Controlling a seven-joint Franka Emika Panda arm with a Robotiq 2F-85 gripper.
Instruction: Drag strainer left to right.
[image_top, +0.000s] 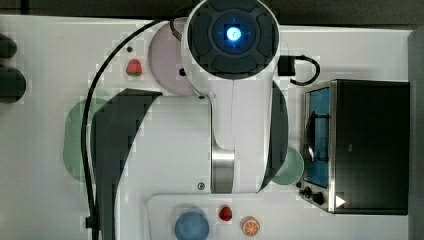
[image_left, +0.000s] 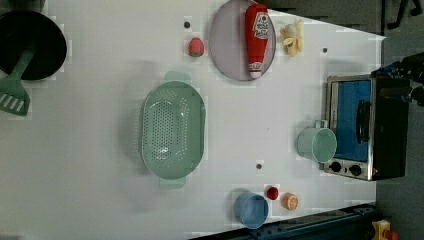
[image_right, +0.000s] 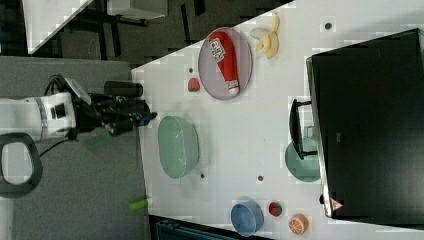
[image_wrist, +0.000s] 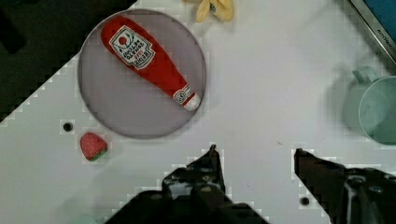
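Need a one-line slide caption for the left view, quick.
Mint strainer sits untouched on the white table, ketchup bottle lying on the plate.

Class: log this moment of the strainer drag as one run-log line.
stage: approach | pincer: open, empty, above table | strainer: untouched, upright | ketchup bottle: lying on plate

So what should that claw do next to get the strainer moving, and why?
Probably lower toward the strainer's rim. The claw is open and holds nothing, hovering above bare table between the plate and the mug, and nothing touches the strainer. It likely needs to reach the rim before any dragging can begin.
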